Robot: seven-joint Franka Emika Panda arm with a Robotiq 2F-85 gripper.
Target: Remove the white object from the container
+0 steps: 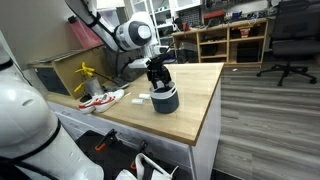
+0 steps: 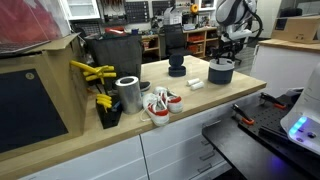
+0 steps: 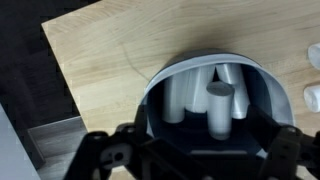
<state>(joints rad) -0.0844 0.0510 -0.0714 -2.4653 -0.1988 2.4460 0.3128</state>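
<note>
Left of the hand (image 3: 197,142) is the wooden table (image 3: 95,60). The hand hangs right over the container (image 3: 152,105), with its 2 fingers spread wide and holding nothing. The white object (image 3: 180,95) sits inside the container, just under the hand. Off to the side, 2 more white pieces lie on the table. If the hand goes down crooked, a finger could bump the rim and tip the container.

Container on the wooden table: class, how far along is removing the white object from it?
Done: perhaps one step; two small white pieces lie on the table beside the container. In hand: the gripper hovers over it, fingers apart, empty. Left: the white object sits inside; grasp and lift out.
</note>
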